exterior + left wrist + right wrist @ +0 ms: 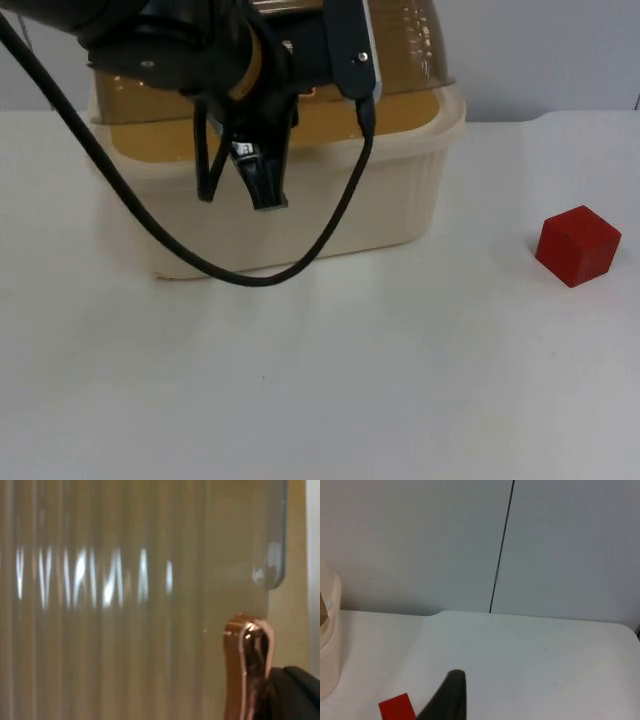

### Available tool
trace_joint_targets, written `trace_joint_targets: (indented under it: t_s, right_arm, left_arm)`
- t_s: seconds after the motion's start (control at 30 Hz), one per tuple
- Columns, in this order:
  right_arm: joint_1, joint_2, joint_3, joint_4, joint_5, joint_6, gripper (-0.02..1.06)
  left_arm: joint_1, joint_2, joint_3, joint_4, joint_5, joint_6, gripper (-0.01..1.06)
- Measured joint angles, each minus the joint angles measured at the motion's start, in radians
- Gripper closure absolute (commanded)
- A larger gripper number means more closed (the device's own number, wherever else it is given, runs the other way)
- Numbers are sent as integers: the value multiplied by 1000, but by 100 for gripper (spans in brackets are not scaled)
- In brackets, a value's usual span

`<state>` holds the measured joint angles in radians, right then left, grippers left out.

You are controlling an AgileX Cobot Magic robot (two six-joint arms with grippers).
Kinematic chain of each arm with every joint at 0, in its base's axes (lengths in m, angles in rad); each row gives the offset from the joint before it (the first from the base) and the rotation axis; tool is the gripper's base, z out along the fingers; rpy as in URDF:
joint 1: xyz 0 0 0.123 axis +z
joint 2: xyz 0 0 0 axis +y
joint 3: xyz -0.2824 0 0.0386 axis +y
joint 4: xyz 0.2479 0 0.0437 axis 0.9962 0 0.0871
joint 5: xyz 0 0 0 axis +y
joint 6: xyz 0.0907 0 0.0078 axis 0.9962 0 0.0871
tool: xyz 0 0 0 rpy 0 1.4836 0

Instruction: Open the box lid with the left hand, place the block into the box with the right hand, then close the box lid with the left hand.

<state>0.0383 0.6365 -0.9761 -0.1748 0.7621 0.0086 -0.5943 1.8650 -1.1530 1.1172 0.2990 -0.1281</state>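
- The left gripper (262,190) hung over the front rim of the box (300,215), fingertips pointing down at the front wall.
- The lid (405,45), amber and see-through, stood raised behind the gripper with its front edge still over the opening, so the box looked only partly open; this is a judgement from the top view.
- In the left wrist view the ribbed lid (110,600) sat close in front of the camera, with one fingertip (295,692) just beside it.
- Whether the left fingers were spread or pinching the lid edge, I could not tell; the arm hid the contact.
- The block (577,245), red, lay on the table (320,380) well apart from the left gripper and beside the box, untouched.
- The right gripper waited on the near side of the block: its wrist view showed one fingertip (447,697) close to the block (397,709), with the box edge (329,640) further off. I could not tell its finger state.
- To do the step well, the left arm likely needed to push the lid past upright so it would rest open unaided.
- It should then withdraw sideways, away from the opening, leaving the right arm free passage.
- Risk: a lid let go short of balance could drop shut.
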Motion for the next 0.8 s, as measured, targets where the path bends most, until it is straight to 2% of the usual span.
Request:
trace_joint_targets:
  t_s: [0.23, 0.47, 0.57, 0.63, 0.8]
  right_arm:
    - [0, 0, 0, 0, 0, 0, 0]
    - [0, 0, 0, 0, 0, 0, 0]
    - [0, 0, 0, 0, 0, 0, 0]
    - [0, 0, 0, 0, 0, 0, 0]
    - [0, 0, 0, 0, -6, 0, 0]
  left_arm:
    - [0, 0, -9, 111, 12, -5, 105]
    - [25, 1, -109, 171, 24, -83, 105]
    - [49, 1, -146, 183, 15, -101, 105]
    - [84, 1, -179, 183, -31, -116, 105]
    - [107, 1, -190, 136, -35, -123, 105]
